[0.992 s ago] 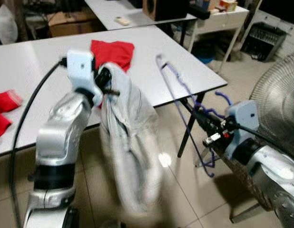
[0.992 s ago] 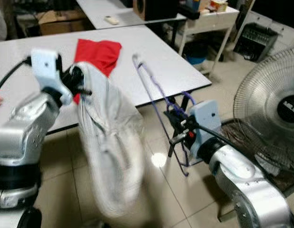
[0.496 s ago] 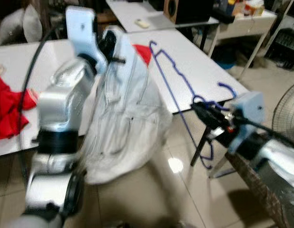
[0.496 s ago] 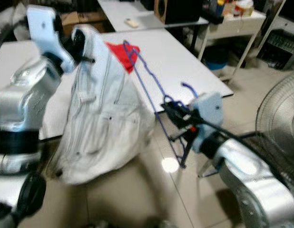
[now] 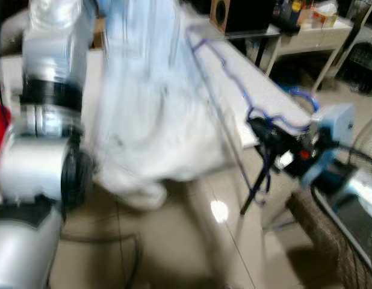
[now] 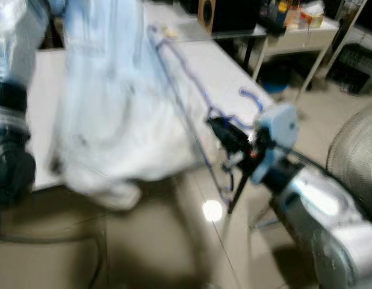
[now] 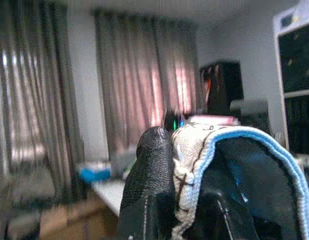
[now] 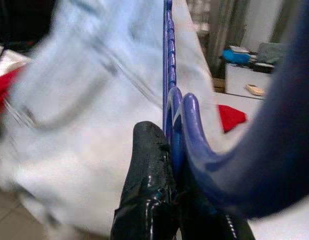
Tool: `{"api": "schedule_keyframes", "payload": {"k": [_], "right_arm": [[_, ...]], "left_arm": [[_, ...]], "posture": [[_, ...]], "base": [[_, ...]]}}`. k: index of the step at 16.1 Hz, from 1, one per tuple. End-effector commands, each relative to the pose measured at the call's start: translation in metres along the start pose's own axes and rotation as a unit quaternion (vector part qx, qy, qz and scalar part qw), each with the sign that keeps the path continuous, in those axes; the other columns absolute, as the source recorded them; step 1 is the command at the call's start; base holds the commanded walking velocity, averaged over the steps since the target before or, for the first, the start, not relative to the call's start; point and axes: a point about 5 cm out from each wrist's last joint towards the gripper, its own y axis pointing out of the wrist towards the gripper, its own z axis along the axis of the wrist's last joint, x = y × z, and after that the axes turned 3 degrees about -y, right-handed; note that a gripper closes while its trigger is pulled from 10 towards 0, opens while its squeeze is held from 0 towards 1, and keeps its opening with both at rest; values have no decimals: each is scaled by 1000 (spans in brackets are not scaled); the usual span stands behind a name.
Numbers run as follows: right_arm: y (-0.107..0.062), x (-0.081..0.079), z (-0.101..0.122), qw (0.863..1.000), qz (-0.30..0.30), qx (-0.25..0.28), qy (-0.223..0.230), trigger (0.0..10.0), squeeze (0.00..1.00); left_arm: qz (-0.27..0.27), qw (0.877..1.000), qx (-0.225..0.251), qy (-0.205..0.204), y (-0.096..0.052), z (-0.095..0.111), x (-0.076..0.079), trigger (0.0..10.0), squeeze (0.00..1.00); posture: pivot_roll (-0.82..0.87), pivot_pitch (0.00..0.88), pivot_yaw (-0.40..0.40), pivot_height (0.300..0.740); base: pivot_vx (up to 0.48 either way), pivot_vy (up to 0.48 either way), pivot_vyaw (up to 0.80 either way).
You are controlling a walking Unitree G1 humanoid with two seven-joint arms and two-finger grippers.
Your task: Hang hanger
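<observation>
A pale, whitish garment (image 5: 150, 102) hangs blurred in front of the white table (image 5: 258, 84), held up high by my left arm (image 5: 50, 66). In the left wrist view my left gripper (image 7: 173, 150) is shut on the garment's blue-edged collar (image 7: 209, 142). A thin blue hanger (image 5: 225, 66) slants up from my right gripper (image 5: 262, 127), which is shut on it near its hook (image 5: 300, 96). The hanger's long end lies close beside the garment. In the right wrist view a black finger (image 8: 147, 185) presses against the blue hanger (image 8: 168, 75), with the garment (image 8: 79, 120) just behind.
A dark speaker (image 5: 237, 12) stands on a far table. A white side table (image 5: 306, 42) with small items is at the back right. A fan (image 6: 360, 156) stands at the right edge. Red cloth (image 8: 230, 116) lies on the table. Tiled floor (image 5: 192, 241) lies below.
My left arm has lifted the garment higher, so its top now leaves the picture. The hanger in my right gripper now lies closer to the garment. The view has shifted and blurred.
</observation>
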Motion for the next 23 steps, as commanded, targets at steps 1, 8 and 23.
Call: {"api": "schedule_keyframes", "payload": {"k": [1,8,23], "right_arm": [[2,0,6,1000,0,14,-8,10000,0],[6,7,-13,993,-118,1,12,10000,0],[10,1,-27,988,-147,-12,37,10000,0]], "left_arm": [[32,998,54,15,1,28,-18,10000,0],[-4,996,-90,7,-26,-88,12,10000,0],[2,998,-50,29,-10,-55,11,10000,0]], "posture": [[-75,0,-5,740],[-79,0,22,740],[-69,0,19,740]], "base": [[322,0,0],[327,0,0],[328,0,0]]}}
